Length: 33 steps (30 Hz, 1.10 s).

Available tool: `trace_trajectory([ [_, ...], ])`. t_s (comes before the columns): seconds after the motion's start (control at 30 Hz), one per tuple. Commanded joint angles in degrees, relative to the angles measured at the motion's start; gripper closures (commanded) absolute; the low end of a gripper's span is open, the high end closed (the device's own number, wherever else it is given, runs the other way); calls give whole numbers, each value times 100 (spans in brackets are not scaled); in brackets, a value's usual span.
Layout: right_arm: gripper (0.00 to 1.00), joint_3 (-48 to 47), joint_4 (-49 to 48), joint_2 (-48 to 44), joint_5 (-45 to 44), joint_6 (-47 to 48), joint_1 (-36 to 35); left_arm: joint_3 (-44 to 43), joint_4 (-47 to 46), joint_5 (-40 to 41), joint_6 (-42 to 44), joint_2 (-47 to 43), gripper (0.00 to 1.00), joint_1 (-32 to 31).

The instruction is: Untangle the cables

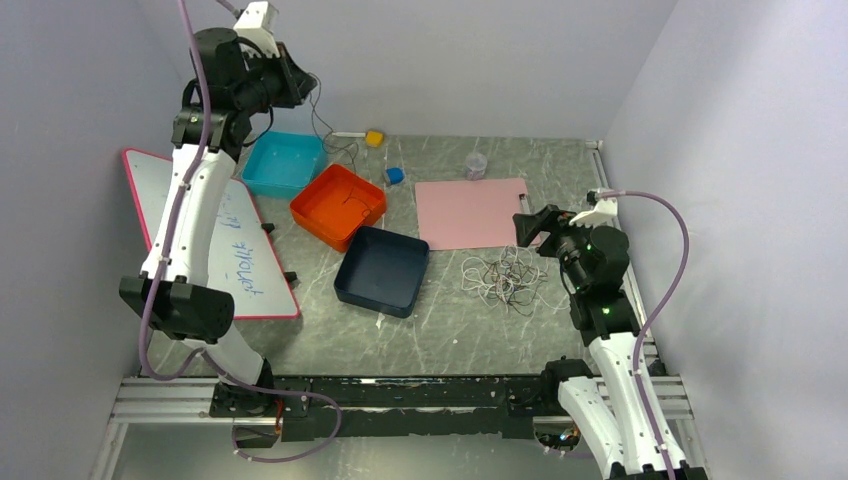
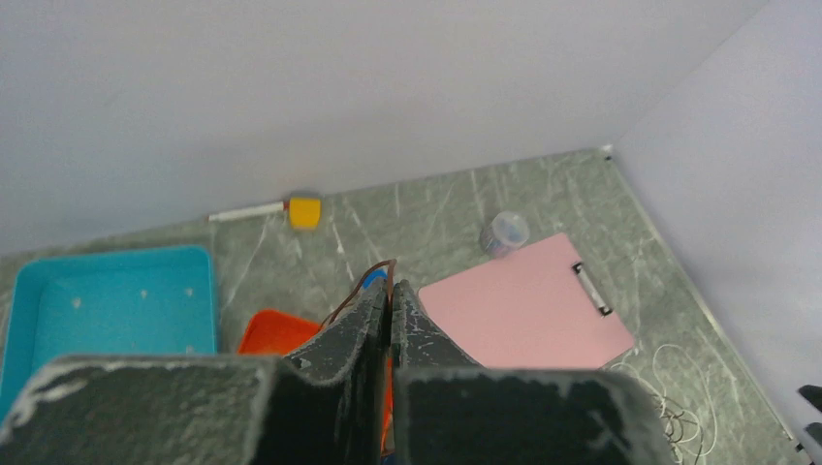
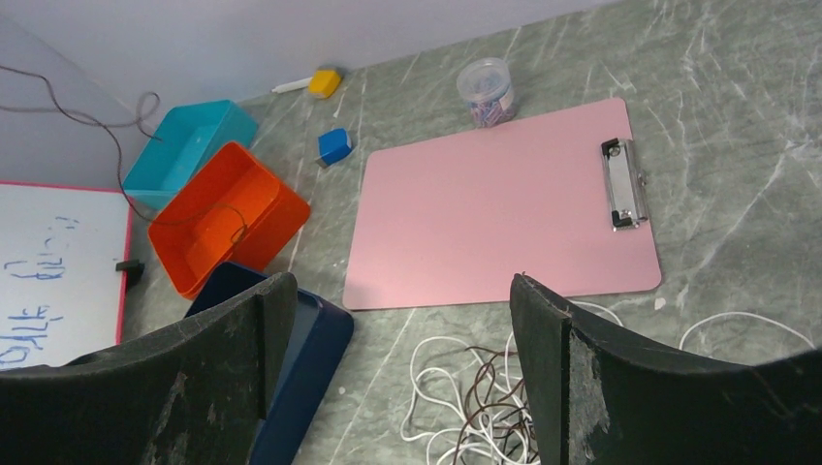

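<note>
The left gripper is seen raised high in the upper left of the overhead view, close to the back wall. Its fingers are clenched on a dark brown cable, which is pinched at the very tips in the left wrist view. From there the cable hangs down, and its lower part is seen lying in the orange bin at centre left. A teal bin is set just above and left of the orange one, and a navy bin touches it from below and right. The tangle of cables, white loops mixed with dark strands, lies on the table at right of centre, just below the pink clipboard and beside the navy bin. The right gripper is held at the right of the frame, near the clipboard's lower right corner and above and right of the tangle; its fingers are spread wide and nothing is grasped. A whiteboard lies at the left. A clear jar, a small blue object and a yellow object are placed along the upper part of the table.
</note>
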<state>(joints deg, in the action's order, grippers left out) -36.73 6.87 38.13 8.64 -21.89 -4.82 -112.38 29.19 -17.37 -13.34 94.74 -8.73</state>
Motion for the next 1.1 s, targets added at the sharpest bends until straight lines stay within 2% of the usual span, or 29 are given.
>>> trace_trajectory([
  [0.0,16,111,-151,-42,78,-20,42,-766,-31,-423,-125,-6,93,-14],
  [0.17,16,155,-164,-29,76,-23,42,-1108,-91,-580,-230,-4,93,-7],
  [0.43,16,182,-213,34,125,-15,41,-1283,21,-276,-58,100,93,-6],
  [0.9,16,263,-204,21,165,-35,44,1063,-659,417,38,-170,93,3],
  [1.07,16,285,-221,36,205,-49,40,1561,-812,697,42,-73,93,44],
])
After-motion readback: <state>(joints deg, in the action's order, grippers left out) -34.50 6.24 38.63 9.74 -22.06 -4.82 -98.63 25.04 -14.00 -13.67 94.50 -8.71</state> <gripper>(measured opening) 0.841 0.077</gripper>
